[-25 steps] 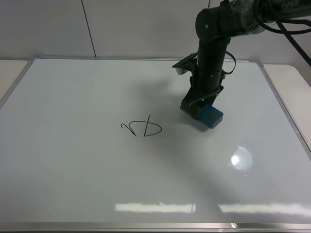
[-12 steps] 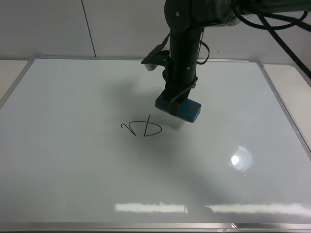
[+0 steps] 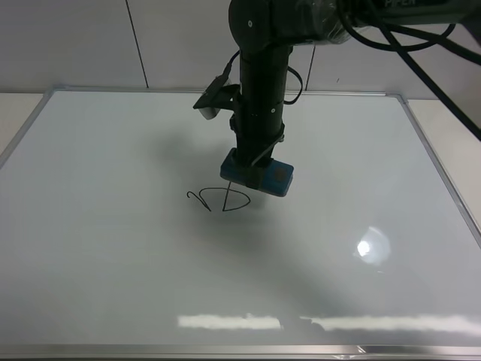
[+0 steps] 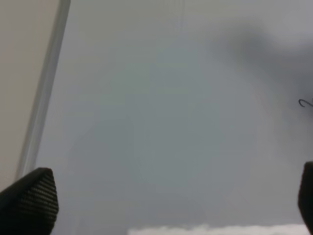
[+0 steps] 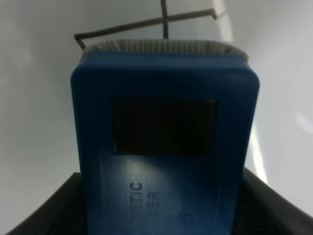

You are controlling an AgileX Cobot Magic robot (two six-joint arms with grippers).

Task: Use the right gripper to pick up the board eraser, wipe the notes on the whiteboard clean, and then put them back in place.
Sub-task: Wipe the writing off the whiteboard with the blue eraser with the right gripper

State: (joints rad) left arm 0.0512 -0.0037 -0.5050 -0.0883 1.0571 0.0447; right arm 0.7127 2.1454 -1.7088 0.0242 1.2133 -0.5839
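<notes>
My right gripper (image 3: 254, 167) is shut on the teal-blue board eraser (image 3: 259, 175), holding it in the air above the whiteboard (image 3: 113, 263) at the right end of the black notes (image 3: 218, 198). The eraser covers only the top of the scribble's upright stroke. In the right wrist view the eraser (image 5: 164, 142) fills the frame between the fingers (image 5: 274, 205), with marker lines (image 5: 146, 23) just past its felt edge. My left gripper (image 4: 171, 203) is open and empty over the board near its silver frame (image 4: 44, 93); a bit of the notes (image 4: 305, 103) shows at that view's edge.
The whiteboard covers nearly the whole table. A bright lamp glare (image 3: 372, 247) sits at the right, and a glare strip (image 3: 233, 322) near the front edge. A pale wall (image 3: 75, 45) rises behind the board.
My right arm has carried the eraser leftward across the board, from well right of the notes to just above the right part of the notes.
</notes>
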